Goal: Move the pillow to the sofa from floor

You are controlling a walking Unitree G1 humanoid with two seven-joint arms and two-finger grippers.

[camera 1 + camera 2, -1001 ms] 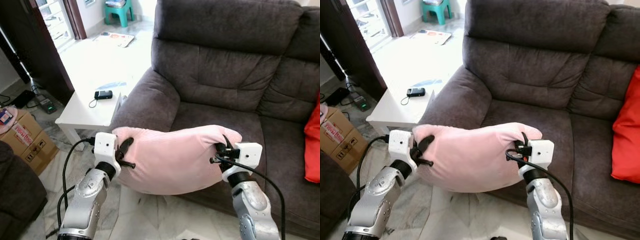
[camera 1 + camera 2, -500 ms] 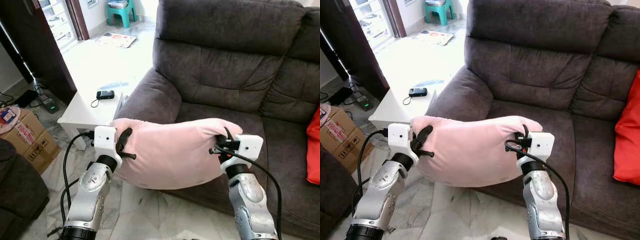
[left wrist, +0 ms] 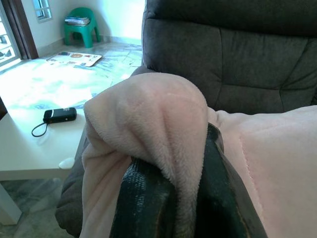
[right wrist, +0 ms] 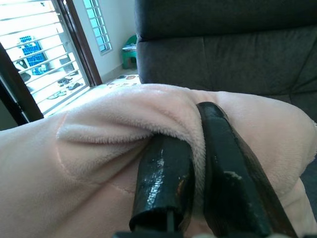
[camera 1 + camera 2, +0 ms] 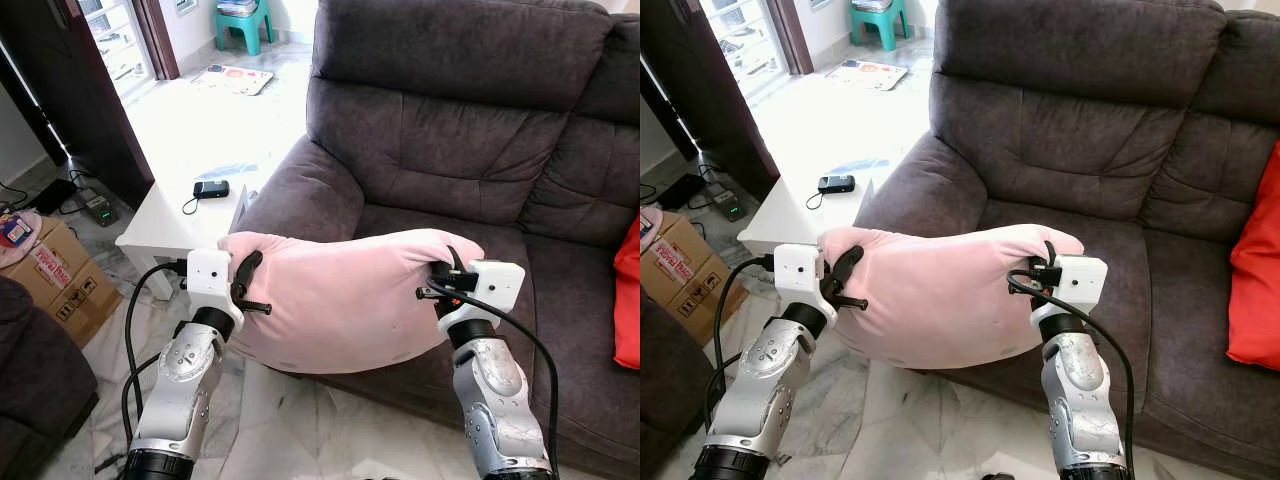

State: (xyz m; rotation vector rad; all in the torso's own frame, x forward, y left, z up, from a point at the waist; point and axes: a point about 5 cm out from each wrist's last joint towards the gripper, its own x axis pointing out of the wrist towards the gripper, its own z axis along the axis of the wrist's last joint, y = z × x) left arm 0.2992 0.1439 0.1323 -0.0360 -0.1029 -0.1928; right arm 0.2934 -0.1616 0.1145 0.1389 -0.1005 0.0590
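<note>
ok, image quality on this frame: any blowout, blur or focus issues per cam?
Eye views: sharp, floor by the white table blown out by daylight. Left wrist view: pillow fold crisp, left claw soft at close range. Right wrist view: window overexposed, right claw glossy with glare.

Pale marble floor (image 5: pixel 200 110), sunlit; white side table (image 5: pixel 175 220); green stool (image 5: pixel 238 20); cardboard box (image 5: pixel 50 275); dark door frame (image 5: pixel 158 35).

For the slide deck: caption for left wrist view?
Left gripper pinching a pink pillow corner before the grey sofa.
</note>
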